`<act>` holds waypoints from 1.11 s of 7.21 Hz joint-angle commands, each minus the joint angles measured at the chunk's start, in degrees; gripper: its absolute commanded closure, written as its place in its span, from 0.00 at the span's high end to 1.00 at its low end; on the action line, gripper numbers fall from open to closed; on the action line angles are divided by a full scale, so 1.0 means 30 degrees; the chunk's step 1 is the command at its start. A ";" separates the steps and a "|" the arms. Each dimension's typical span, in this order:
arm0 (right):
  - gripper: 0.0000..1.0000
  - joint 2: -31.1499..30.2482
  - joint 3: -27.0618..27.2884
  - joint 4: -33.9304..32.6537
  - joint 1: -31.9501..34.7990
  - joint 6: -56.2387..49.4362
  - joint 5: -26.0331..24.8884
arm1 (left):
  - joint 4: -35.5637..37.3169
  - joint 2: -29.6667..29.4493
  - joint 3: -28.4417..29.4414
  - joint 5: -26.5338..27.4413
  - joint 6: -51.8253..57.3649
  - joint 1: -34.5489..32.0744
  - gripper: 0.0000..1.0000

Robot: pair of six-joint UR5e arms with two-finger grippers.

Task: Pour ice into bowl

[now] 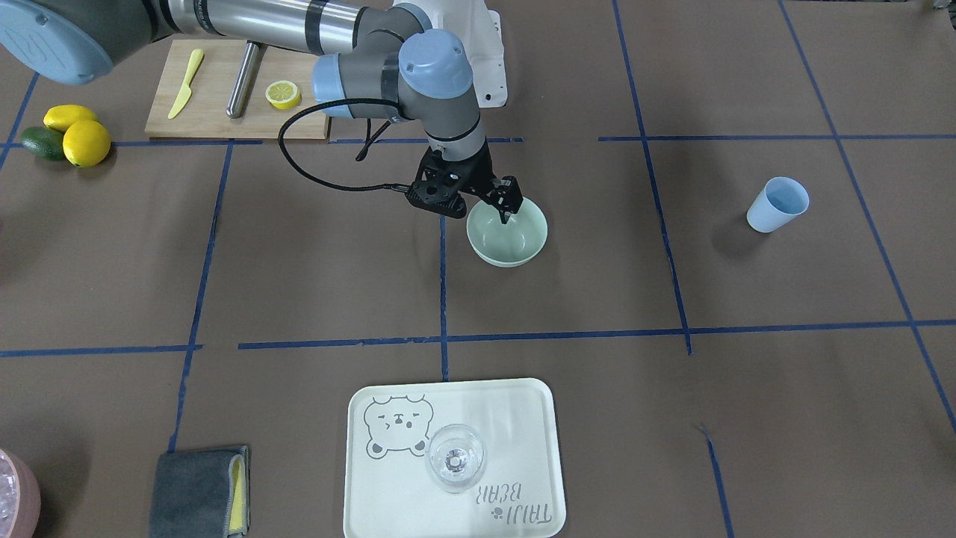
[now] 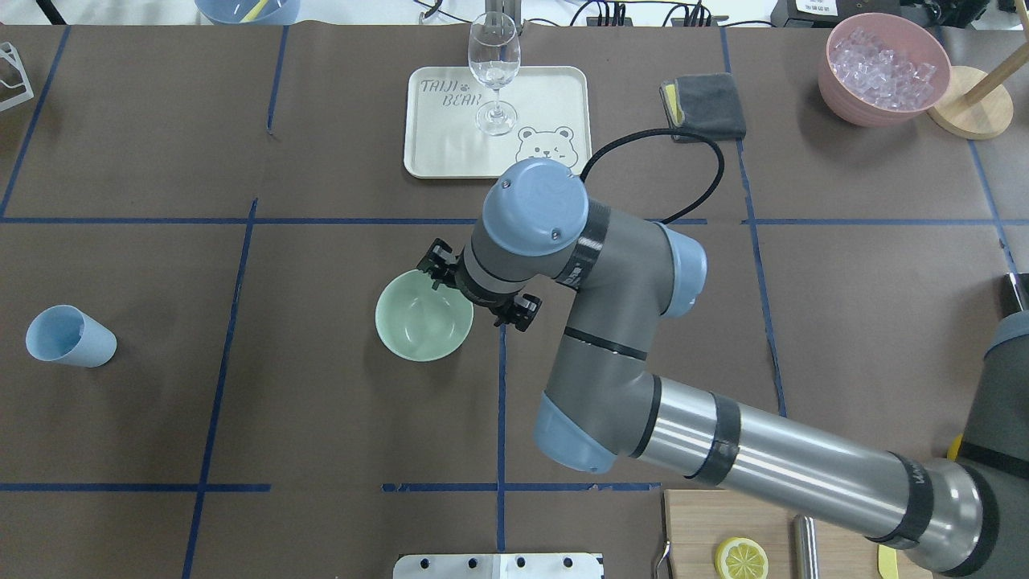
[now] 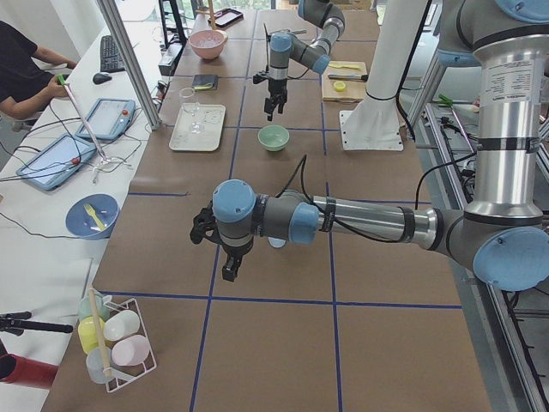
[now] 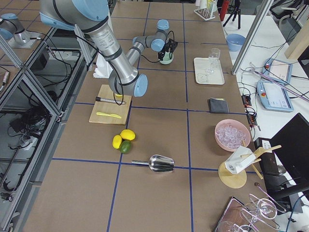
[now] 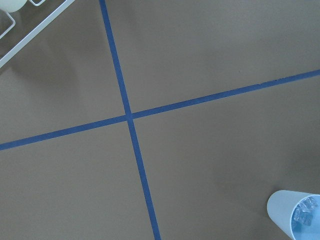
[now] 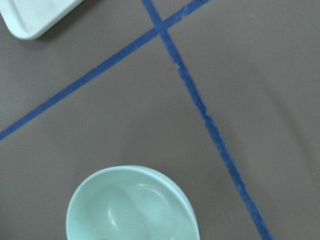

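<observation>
The pale mint-green bowl point(image 1: 508, 252) stands empty near the table's middle; it also shows in the overhead view point(image 2: 418, 326) and the right wrist view point(image 6: 130, 212). My right gripper point(image 1: 489, 209) hangs over the bowl's rim on the robot's side, jaws spread and empty, one fingertip point(image 1: 506, 217) above the bowl. Ice point(image 5: 305, 212) lies in the blue cup point(image 5: 295, 215), which stands far to the left point(image 2: 68, 338). More ice point(image 2: 884, 60) fills the pink container point(image 2: 852, 108). My left gripper point(image 3: 225, 262) hovers over the table near the cup; it is open.
A white tray point(image 2: 434, 153) with a wine glass point(image 2: 494, 72) stands beyond the bowl. A grey cloth point(image 2: 707, 104) lies right of it. A cutting board point(image 1: 216, 119) holds a lemon slice point(image 1: 283, 94) and a knife. A metal scoop point(image 4: 157, 163) lies near the lemons point(image 4: 123, 137).
</observation>
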 commanded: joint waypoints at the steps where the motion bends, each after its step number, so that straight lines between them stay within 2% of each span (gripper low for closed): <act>1: 1.00 -0.3615 0.4209 -0.0030 0.1830 -0.0030 0.1445 | -0.3355 0.0011 -0.0479 0.0088 -0.5365 0.3122 1.00; 2: 1.00 -0.4560 0.4893 0.0000 0.2155 -0.0059 0.1477 | -0.6396 0.0041 -0.1091 0.0176 -0.8822 0.4767 1.00; 3: 1.00 -0.5034 0.5102 0.0000 0.2564 -0.0117 0.1478 | -0.9907 0.1027 -0.1793 0.0467 -1.1815 0.6001 1.00; 4: 1.00 -0.5474 0.5134 0.0000 0.2974 -0.0147 0.1478 | -1.4930 0.2806 -0.1858 0.2761 -1.4601 0.7174 1.00; 5: 1.00 -0.6348 0.5482 0.0058 0.3529 -0.0872 0.1710 | -1.8751 0.4651 -0.1888 0.6119 -1.6079 0.9100 1.00; 6: 1.00 -0.6966 0.5630 0.0088 0.4202 -0.2243 0.2379 | -1.9108 0.5192 -0.2439 0.8357 -1.7486 1.0685 1.00; 7: 1.00 -0.7291 0.5632 0.0117 0.4557 -0.2633 0.2763 | -1.9170 0.5748 -0.3257 1.1309 -2.0429 1.2935 1.00; 8: 1.00 -0.7265 0.5719 0.0088 0.4531 -0.2637 0.2767 | -1.9200 0.7175 -0.4657 1.4790 -2.2779 1.5596 1.00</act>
